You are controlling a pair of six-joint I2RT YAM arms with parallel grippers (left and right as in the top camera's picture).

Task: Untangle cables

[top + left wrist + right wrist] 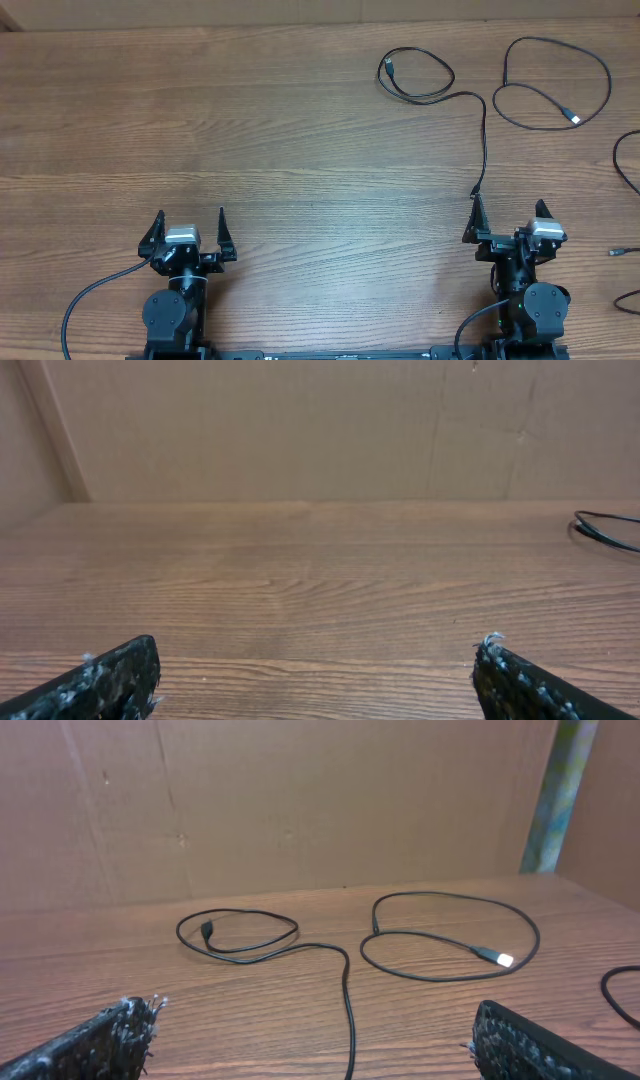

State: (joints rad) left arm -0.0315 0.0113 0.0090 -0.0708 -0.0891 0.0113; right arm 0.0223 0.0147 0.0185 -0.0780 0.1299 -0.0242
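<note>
Well to the left of the right gripper [508,203], over the brown wood-grain table [300,150]: left gripper [190,214], black fingers spread wide, holding nothing. Beyond the right gripper and slightly to its left: thin black cable [485,120] with a small dark plug, lying flat in one loop, tail running back to end just by that gripper's left fingertip; touching or not, cannot tell. Right gripper itself: jaws wide apart, empty. Beyond it and slightly to its right: second thin black cable [573,117], silver-tipped plug, in a larger open loop, apart from the first. Further right of the gripper: part of another black cord [616,165], cut off by the frame edge.
</note>
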